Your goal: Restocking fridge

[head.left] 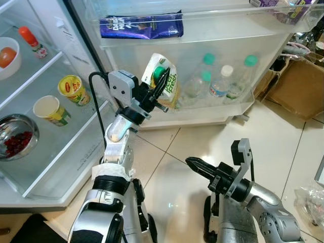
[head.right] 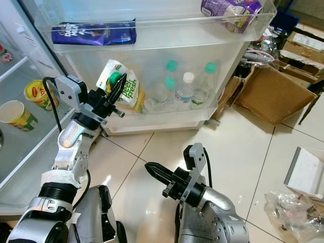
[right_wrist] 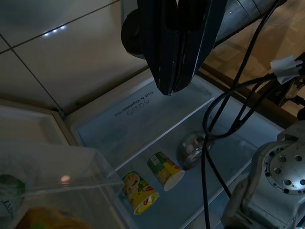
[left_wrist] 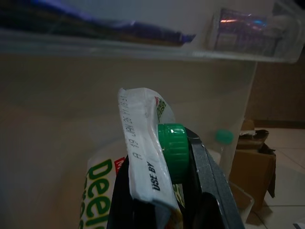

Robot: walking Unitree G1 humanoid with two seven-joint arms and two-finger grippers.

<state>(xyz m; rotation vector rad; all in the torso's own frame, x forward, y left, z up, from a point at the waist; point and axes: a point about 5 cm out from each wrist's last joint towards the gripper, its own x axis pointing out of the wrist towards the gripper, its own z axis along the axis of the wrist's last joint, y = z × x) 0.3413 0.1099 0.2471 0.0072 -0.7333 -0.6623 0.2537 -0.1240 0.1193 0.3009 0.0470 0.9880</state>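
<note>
My left gripper [head.left: 162, 83] is shut on a white juice pouch with green lettering [head.left: 171, 86], pinching it at its green cap [left_wrist: 172, 149]. The pouch hangs tilted in the clear lower bin [head.left: 223, 115] of the open fridge door, at the bin's left end. Behind the bin's wall stand four water bottles [head.left: 221, 83] with green and white caps. Low over the tiled floor, my right gripper [head.left: 195, 165] points left, its fingers [right_wrist: 171, 52] pressed together on nothing.
A purple chocolate bag [head.left: 142, 25] lies in the door shelf above. On the fridge shelves at left are two yellow cups [head.left: 72, 89], a bowl of red berries [head.left: 17, 136] and a sauce bottle [head.left: 33, 43]. Cardboard boxes [head.left: 298, 86] stand at right.
</note>
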